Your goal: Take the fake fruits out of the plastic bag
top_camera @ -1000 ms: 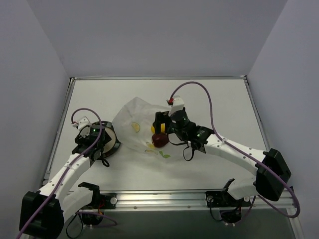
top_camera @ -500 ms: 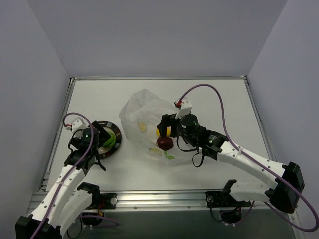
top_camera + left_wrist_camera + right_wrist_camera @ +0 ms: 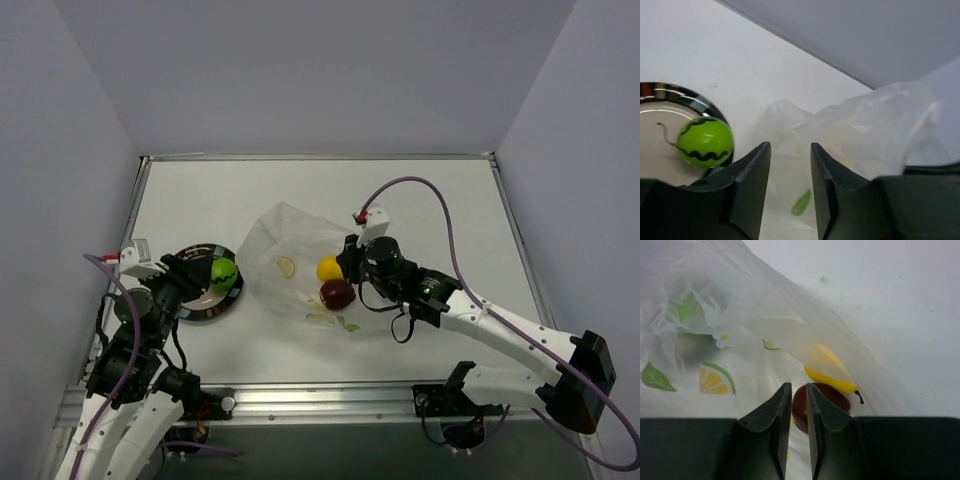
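1 of 3 out: green fruit (image 3: 705, 141) lies on plate (image 3: 685, 95); left gripper (image 3: 790, 150) near it, slightly parted, empty. yellow fruit (image 3: 832, 382) and dark red fruit (image 3: 826, 397) lie at the plastic bag (image 3: 715, 315) edge; right gripper (image 3: 799, 390), nearly closed, seems to pinch film. next: free fruit 2.

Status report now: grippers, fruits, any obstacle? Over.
Left gripper open, empty. Right gripper almost shut beside plastic bag. Green fruit on plate; yellow fruit and red fruit at bag's edge.
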`<state>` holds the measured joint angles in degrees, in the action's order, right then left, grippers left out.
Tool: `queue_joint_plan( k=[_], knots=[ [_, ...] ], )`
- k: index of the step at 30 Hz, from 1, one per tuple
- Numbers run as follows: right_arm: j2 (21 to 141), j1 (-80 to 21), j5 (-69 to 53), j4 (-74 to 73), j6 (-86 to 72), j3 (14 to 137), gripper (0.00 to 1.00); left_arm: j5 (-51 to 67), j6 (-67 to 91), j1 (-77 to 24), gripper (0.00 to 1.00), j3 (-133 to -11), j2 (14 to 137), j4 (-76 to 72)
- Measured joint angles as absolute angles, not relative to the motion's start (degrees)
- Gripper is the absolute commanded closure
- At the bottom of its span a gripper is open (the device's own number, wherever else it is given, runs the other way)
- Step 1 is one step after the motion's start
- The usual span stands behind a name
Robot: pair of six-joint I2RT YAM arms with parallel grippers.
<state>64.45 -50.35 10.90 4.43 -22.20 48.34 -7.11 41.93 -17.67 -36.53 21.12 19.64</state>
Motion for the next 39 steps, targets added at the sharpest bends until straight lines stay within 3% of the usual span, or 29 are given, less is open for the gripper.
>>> queue_joint_plan(
  k=[5, 10, 13, 14, 17, 19, 28, 33, 39],
  knots=[
    [70.17, -50.24, 12.95, 6.5, -21.85, 47.77, 0.85, 3.99, 41.74, -22.13, 0.65, -37.89, 25.23, 13.69],
    [72.66, -46.85, 11.62, 11.46, -23.88, 47.77, 0.8, 4.49, 39.75, -36.84, 0.65, -39.44, 33.85, 8.78],
    [72.64, -46.06, 11.22, 12.78, -25.1, 49.17, 0.63, 1.61, 37.78, -47.31, 0.65, -40.91, 38.65, 7.29],
    [72.58, -46.15, 10.96, 12.86, -25.47, 50.06, 0.48, 0.45, 37.19, -50.02, 0.64, -41.47, 40.1, 7.11],
    [71.57, -46.17, 9.08, 12.21, -26.24, 53.23, 0.24, -5.21, 35.73, -57.71, 0.64, -42.94, 43.88, 6.13],
    [70.54, -46.26, 7.53, 11.38, -26.44, 54.76, 0.16, -7.73, 35.51, -60.88, 0.62, -43.05, 45.01, 5.45],
    [59.92, -47.7, -0.32, 6.37, -26.94, 51.9, 0.05, -19.27, 33.93, -62.61, 0.46, -43.83, 51.31, 4.73],
    [54.13, -47.77, -0.82, 7.77, -28.12, 48.53, 0.03, -16.75, 34.24, -63.35, 0.47, -43.35, 60.12, -3.7],
    [53.95, -47.7, -0.82, 16.47, -32.77, 45.25, 0.0, -18.74, 37.21, -69.12, 0.47, -34.63, 66.43, -12.38]
  ],
)
